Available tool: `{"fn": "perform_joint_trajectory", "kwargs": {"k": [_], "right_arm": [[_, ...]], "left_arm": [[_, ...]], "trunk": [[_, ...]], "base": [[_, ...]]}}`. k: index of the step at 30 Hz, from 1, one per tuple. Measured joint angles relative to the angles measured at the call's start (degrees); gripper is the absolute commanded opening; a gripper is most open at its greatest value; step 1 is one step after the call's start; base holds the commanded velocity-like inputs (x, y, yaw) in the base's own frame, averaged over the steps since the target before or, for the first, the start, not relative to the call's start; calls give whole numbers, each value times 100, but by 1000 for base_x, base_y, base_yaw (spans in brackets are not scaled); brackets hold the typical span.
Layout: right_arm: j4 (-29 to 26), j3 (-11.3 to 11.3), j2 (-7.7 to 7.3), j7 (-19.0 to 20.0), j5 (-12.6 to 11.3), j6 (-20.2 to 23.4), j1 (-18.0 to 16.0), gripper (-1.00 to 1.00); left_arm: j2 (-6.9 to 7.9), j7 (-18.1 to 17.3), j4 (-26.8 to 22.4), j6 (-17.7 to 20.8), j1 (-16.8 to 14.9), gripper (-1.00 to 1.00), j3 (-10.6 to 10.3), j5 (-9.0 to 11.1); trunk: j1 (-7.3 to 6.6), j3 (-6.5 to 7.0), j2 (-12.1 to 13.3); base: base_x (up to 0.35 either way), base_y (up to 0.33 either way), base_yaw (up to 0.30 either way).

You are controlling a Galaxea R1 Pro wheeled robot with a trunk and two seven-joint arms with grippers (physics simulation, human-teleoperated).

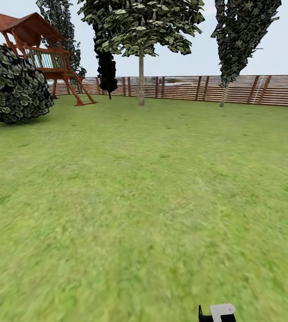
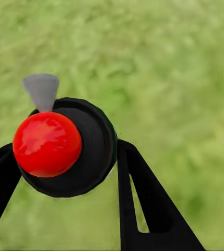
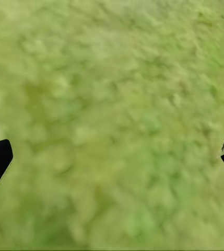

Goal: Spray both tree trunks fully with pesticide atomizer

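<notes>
red-knobbed, black-bodied pesticide atomizer (image 2: 65, 146) with grey nozzle sits pinched in the left gripper (image 2: 65, 178) above blurry green grass floor (image 1: 130, 214), the right gripper (image 3: 112, 157) spread empty; carrying stage, next calling for a drive to a thin-trunked tree.

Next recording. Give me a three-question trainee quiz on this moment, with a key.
1. True or false: the right hand is closed on the pesticide atomizer.
2. What lies beyond the right hand in its wrist view? A) paving B) grass C) a tree trunk
3. Fill in: in the head view, the wooden playset stands in front of the slatted ____.

Key:
1. False. Its fingers stand wide apart with nothing between them. The atomizer sits between the fingers of the left hand.
2. B, blurry green grass.
3. fence
</notes>
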Motion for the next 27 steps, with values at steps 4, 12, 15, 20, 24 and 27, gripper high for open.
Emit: {"fn": "perform_joint_trajectory", "kwargs": {"k": [4,12,15,20,24,27], "right_arm": [[0,0,0,0,0,0,0,100],[0,0,0,0,0,0,0,100],[-1,0,0,0,0,0,0,100],[0,0,0,0,0,0,0,100],[0,0,0,0,0,0,0,100],[0,0,0,0,0,0,0,100]], "left_arm": [[-2,0,0,0,0,-100,-2,3],[0,0,0,0,0,-100,-1,-10],[1,0,0,0,0,-100,-1,-13],[1,0,0,0,0,-100,-2,-23],[1,0,0,0,0,-100,-1,-8],[1,0,0,0,0,-100,-1,-2]], "trunk": [[0,0,0],[0,0,0],[0,0,0],[0,0,0],[0,0,0],[0,0,0]], "base": [[338,0,0],[338,0,0],[338,0,0],[338,0,0],[338,0,0],[338,0,0]]}}
